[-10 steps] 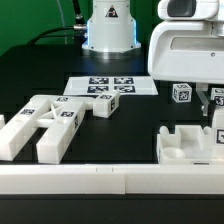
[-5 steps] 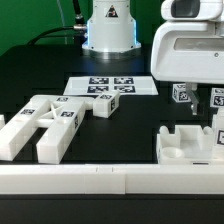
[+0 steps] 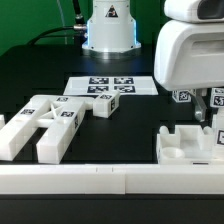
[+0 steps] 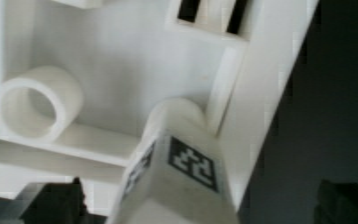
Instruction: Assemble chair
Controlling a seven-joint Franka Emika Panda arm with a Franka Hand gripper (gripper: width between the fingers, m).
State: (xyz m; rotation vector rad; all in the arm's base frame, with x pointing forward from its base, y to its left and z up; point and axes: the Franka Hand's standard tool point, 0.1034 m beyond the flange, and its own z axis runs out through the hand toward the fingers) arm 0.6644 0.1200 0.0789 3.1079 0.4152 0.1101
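My gripper (image 3: 211, 110) hangs at the exterior view's right, over a white slotted chair panel (image 3: 185, 146). In the wrist view the gripper (image 4: 197, 206) is open. Its dark fingers (image 4: 51, 205) stand well apart on either side of a white tagged chair piece (image 4: 185, 165), without touching it. That piece rests against the panel (image 4: 123, 50), beside a round ring-shaped boss (image 4: 34, 100). A cluster of joined white bars (image 3: 45, 125) lies at the left, with a small tagged block (image 3: 103, 106) next to it.
The marker board (image 3: 110, 87) lies flat at the back middle. A small tagged cube (image 3: 182, 96) sits just behind my gripper. A long white rail (image 3: 100, 180) runs along the front. The robot's base (image 3: 108, 25) stands at the back.
My jaws have gone from shut on the tagged piece to wide open, letting go of it. The hand has shifted slightly; the other parts have not moved.
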